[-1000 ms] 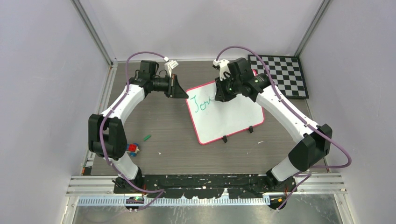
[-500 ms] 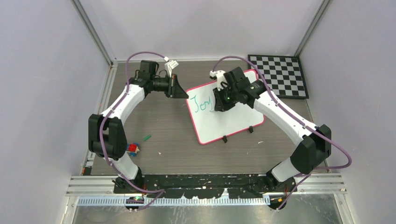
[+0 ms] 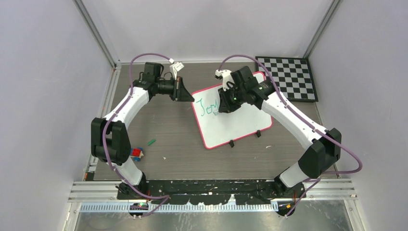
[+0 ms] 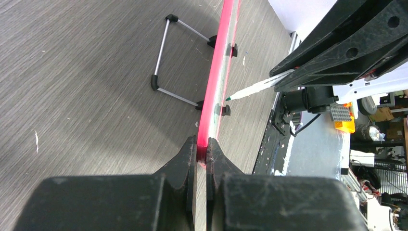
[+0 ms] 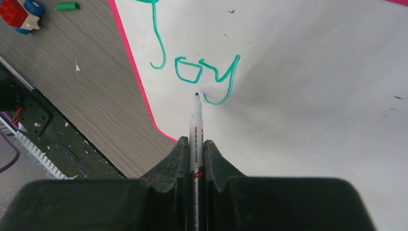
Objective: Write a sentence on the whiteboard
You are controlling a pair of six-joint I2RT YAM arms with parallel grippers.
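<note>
Both clamped, left tool (image 4: pixel 202 150) on whiteboard (image 3: pixel 240 121), right tool (image 5: pixel 196 143) on marker (image 5: pixel 196 122), tip at sentence (image 5: pixel 200 72)

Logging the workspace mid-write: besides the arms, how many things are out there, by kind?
Boards: 2, the whiteboard and the checkered board
Marker: 1
Small green piece: 1
Red-and-blue toy: 1
Total: 5

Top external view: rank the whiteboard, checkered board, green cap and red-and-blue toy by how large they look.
Largest to smallest:
1. whiteboard, though the right arm covers part of it
2. checkered board
3. red-and-blue toy
4. green cap
</note>
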